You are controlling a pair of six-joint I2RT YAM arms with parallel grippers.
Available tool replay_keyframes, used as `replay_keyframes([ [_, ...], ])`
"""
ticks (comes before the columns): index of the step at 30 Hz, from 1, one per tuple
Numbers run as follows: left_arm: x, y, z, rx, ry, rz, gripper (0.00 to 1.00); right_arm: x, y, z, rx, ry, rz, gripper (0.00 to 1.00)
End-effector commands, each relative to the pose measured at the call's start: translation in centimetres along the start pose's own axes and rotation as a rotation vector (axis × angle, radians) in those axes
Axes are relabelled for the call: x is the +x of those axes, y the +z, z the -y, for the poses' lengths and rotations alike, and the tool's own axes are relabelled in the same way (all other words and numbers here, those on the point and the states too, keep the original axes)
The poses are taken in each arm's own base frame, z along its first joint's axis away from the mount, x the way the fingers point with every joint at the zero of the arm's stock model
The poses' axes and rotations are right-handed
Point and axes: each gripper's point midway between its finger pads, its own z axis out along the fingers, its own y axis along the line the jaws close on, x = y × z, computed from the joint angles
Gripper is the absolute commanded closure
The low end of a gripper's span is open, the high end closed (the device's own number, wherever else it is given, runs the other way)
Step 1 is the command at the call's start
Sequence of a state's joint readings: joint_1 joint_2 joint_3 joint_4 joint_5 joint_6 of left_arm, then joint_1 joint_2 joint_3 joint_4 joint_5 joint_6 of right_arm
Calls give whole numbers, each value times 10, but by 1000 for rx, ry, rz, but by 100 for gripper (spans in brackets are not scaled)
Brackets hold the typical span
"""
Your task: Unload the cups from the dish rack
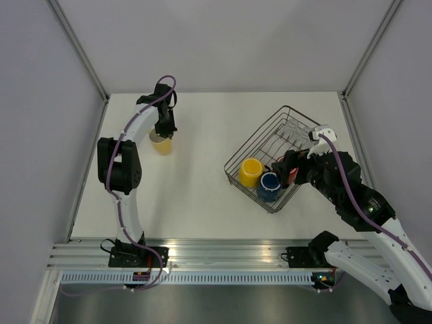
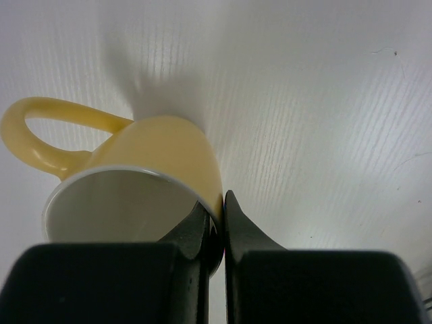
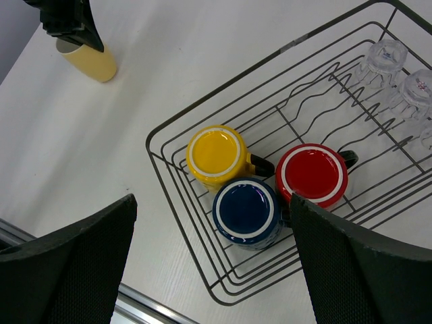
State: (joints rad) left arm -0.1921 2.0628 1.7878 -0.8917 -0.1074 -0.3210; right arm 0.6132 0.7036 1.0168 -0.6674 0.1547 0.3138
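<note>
Pinching the pale yellow mug's (image 2: pixel 155 155) wall with the left gripper (image 2: pixel 217 223) toward the desk's far left corner, seemingly to park it outside the dish rack (image 3: pixel 324 115) by the right edge, with the right gripper (image 3: pixel 211 199) poised spread-fingered over three inverted mugs (image 3: pixel 246 210).

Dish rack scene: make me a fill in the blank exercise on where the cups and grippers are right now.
1. The mug that the left gripper pinches by its rim, out on the table, is pale ___.
2. The number of handled mugs inside the dish rack is ___.
3. The mug in the rack nearest the clear glass tumblers is the ___ one.
4. The right gripper hangs over the rack with its jaws ___.
Missing words: yellow; three; red; open.
</note>
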Motion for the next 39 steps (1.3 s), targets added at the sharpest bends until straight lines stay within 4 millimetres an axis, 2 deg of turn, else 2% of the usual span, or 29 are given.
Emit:
replay_keyframes([
  [1, -27, -13, 1, -4, 29, 92, 98, 4, 3, 0, -7, -21, -10, 2],
  [7, -21, 1, 0, -13, 43, 64, 98, 3, 5, -3, -18, -19, -10, 2],
  [10, -21, -2, 5, 15, 38, 65, 82, 3, 6, -3, -15, -18, -13, 2],
  [12, -23, -8, 10, 43, 34, 77, 75, 4, 7, -3, -12, -18, -17, 2],
  [13, -23, -9, 12, 57, 31, 76, 66, 4, 8, -2, -9, -16, -17, 2],
  [15, -22, -16, 16, 81, 18, 79, 57, 5, 11, -1, 2, -14, -23, 2],
  [16, -22, -22, 17, 93, 13, 87, 45, 7, 13, 1, 17, -10, -28, 2],
  [17, -23, -28, 17, 102, 6, 98, 41, 7, 15, 3, 28, -6, -31, 2],
  [19, -25, -49, 21, 143, -6, 136, 30, 10, 21, 6, 56, -2, -47, 2],
  [20, -26, -57, 23, 160, -11, 153, 18, 11, 23, 8, 66, -2, -54, 2],
  [21, -25, -66, 29, 201, -13, 161, 15, 15, 29, 7, 73, -4, -77, 2],
  [22, -26, -89, 35, 259, -10, 206, 1, 17, 32, 6, 71, -1, -87, 2],
  [25, -20, -117, 38, 312, -17, 255, 0, 22, 44, 4, 74, 3, -123, 2],
  [26, -21, -141, 37, 334, -18, 305, 0, 23, 48, 3, 72, 12, -129, 2],
  [28, -12, -157, 38, 361, -15, 332, 0, 28, 57, 1, 74, 12, -152, 2],
  [29, -12, -185, 38, 395, -11, 399, 0, 27, 60, 0, 72, 16, -156, 2],
  [31, 2, -200, 38, 421, -4, 424, 0, 33, 69, 0, 80, 13, -182, 2],
  [32, 4, -224, 35, 446, -6, 486, 0, 34, 73, -1, 76, 14, -184, 2],
  [35, 25, -245, 36, 487, -16, 519, 0, 42, 89, -6, 61, 5, -223, 2],
  [36, 33, -266, 34, 518, -9, 567, 0, 44, 92, -9, 43, -1, -234, 2],
  [37, 43, -265, 36, 537, 1, 555, 0, 46, 95, -10, 38, -7, -244, 2],
  [39, 59, -278, 32, 567, 19, 584, 0, 52, 105, -15, 10, -34, -277, 2],
])
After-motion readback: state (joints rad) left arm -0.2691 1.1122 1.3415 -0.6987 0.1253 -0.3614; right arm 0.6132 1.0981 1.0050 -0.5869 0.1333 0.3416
